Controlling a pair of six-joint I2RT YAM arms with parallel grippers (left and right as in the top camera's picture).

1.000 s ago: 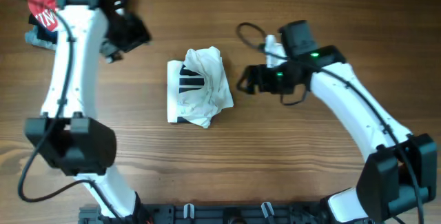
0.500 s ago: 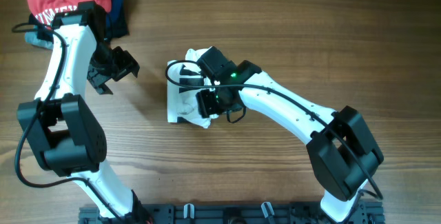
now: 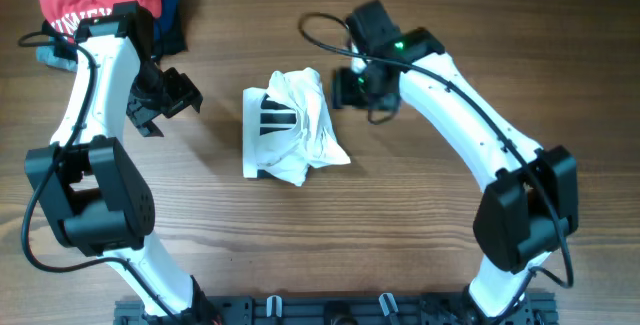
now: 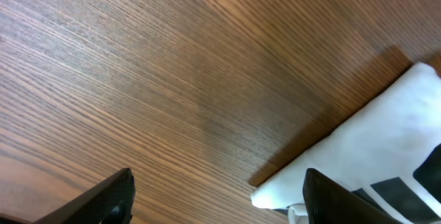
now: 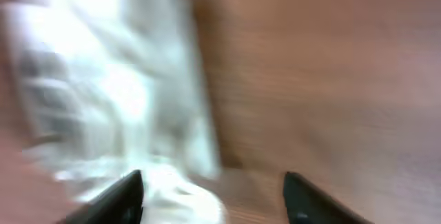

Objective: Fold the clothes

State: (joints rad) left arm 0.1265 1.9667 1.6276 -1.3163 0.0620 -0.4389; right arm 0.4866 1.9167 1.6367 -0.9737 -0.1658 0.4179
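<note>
Left claw (image 3: 172,103), right claw (image 3: 346,87), one white T-shirt (image 3: 296,133)

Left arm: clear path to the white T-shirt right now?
Likely yes. The left tool, open, hangs beside the white T-shirt, only bare table between; the right tool is on the far side.

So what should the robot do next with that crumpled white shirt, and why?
Probably lower the right gripper and pinch the loose, bunched edge of the shirt nearest it. The shirt lies rumpled and only partly folded. Both grippers are open and empty. The right one hovers just beside that edge, while the left gripper is farther off.
</note>
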